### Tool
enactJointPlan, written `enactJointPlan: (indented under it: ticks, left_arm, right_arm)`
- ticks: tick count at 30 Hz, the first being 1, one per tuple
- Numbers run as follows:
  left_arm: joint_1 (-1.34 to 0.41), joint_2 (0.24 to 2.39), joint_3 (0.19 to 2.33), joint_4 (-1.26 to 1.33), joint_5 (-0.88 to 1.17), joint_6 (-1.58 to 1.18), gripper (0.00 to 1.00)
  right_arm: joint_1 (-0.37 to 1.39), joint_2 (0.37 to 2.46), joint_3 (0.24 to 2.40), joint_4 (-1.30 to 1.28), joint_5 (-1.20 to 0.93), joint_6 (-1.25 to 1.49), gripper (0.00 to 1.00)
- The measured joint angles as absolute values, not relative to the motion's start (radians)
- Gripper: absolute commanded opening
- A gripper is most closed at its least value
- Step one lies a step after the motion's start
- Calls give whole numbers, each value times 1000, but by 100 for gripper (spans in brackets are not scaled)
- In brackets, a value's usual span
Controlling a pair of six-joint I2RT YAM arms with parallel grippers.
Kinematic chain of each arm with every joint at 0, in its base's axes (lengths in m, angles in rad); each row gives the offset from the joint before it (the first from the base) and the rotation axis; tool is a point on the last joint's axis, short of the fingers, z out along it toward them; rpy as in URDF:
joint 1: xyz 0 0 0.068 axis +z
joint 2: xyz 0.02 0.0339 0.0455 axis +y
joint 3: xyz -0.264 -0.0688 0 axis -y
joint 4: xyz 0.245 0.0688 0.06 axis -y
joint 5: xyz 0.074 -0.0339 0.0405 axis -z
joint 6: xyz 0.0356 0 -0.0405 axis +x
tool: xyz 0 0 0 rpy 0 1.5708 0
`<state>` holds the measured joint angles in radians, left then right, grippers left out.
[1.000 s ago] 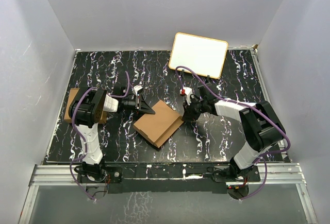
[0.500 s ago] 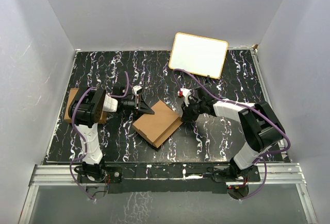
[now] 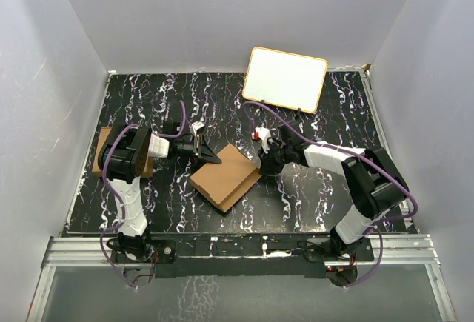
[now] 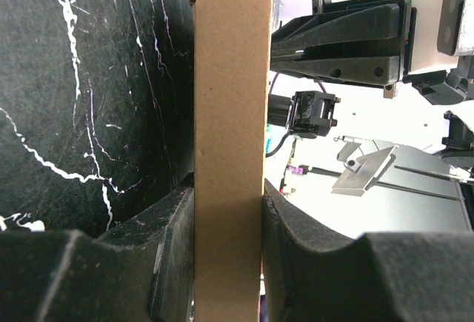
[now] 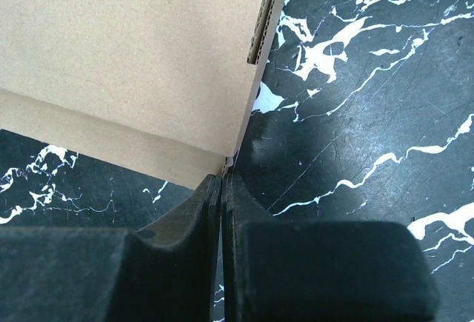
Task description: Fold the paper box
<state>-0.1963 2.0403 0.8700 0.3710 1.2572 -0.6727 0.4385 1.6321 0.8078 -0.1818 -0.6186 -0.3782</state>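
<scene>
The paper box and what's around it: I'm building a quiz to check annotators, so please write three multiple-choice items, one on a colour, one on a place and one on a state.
1. What colour is the paper box?
A) white
B) brown
C) blue

2. Where does the white board stand?
A) at the far right of the table
B) at the near left corner
C) on top of the box

3. How is the left claw?
A) wide open in the air
B) out of view
C) shut on the box's edge

Answers:
1 B: it is plain brown cardboard in every view.
2 A: the top view shows it at the far right, away from the box.
3 C: the left wrist view shows the box pinched in its grip.
</scene>
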Motion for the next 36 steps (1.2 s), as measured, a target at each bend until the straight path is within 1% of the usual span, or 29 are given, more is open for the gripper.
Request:
enactJointPlan:
  ticks: [16, 36]
  left_arm:
    - [-200, 2040, 954, 147, 1257, -504, 0]
    - [-207, 2040, 1008, 4, 1251, -390, 0]
  right_arm:
    - [450, 1655, 865, -266, -600, -392, 8]
    - [451, 1679, 894, -292, -579, -376, 8]
